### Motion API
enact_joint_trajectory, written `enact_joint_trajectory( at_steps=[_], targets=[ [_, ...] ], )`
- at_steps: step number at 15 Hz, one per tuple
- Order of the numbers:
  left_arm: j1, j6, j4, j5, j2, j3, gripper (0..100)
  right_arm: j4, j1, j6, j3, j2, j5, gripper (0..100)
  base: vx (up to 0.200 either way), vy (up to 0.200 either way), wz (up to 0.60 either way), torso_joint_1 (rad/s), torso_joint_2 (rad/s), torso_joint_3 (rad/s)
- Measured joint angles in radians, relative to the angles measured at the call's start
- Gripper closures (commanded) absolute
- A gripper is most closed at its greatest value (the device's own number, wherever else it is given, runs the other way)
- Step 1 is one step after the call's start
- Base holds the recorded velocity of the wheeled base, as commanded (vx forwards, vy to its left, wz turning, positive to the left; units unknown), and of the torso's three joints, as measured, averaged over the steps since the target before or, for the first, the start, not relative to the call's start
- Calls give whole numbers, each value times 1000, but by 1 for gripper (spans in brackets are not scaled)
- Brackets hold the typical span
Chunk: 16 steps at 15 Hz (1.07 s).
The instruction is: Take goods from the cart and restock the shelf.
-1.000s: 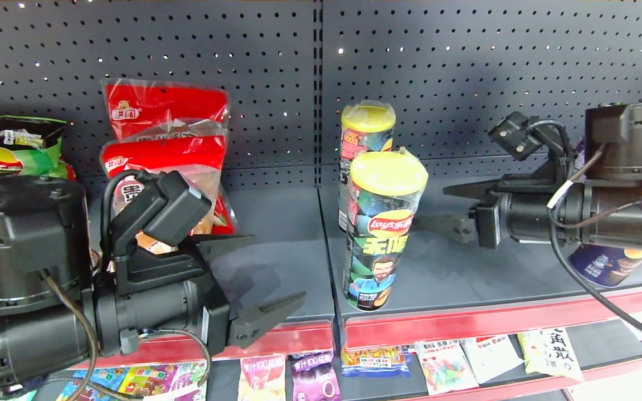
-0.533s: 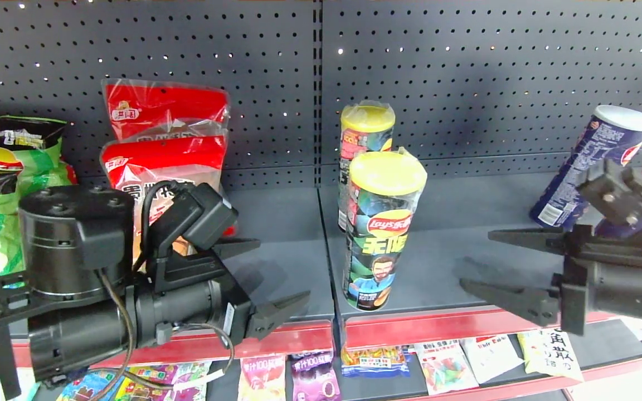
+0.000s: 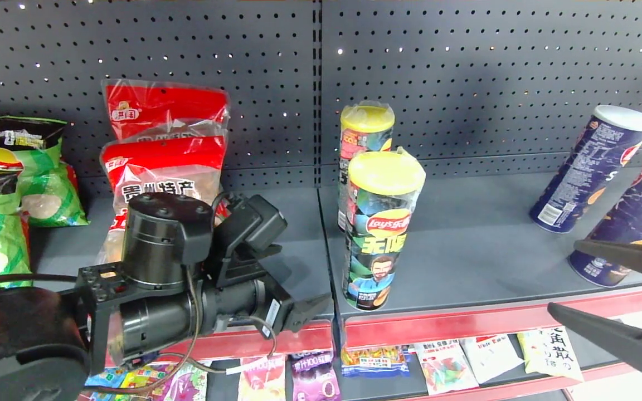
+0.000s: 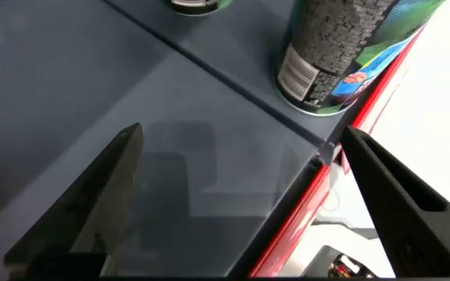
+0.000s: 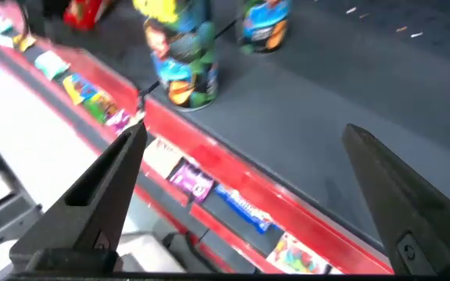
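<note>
Right arm has pulled back off the shelf [image 3: 466,250].
Left end effector [image 4: 242,134], right end effector [image 3: 563,277] flank yellow-lidded can [image 3: 382,234], both open, empty; left one to the can next, I reckon.

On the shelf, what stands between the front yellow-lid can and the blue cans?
Nothing: in the head view the grey shelf is bare between the front yellow-lid can and the blue cans.

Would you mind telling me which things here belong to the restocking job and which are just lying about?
Job in hand:
- shelf
- yellow-lid cans, likely the goods being placed
- left gripper, open and empty
- right gripper, open and empty

Just lying about:
- red bags
- green bags
- blue cans
- packets below
</note>
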Motion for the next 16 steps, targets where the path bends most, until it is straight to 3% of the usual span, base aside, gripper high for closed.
enact_joint_trajectory(
  at_steps=[16],
  targets=[
    [-19, 0, -17, -1, 122, -105, 0, 0, -17, 20, -9, -28, -1, 0, 0, 0, 0, 0, 0, 0]
  ],
)
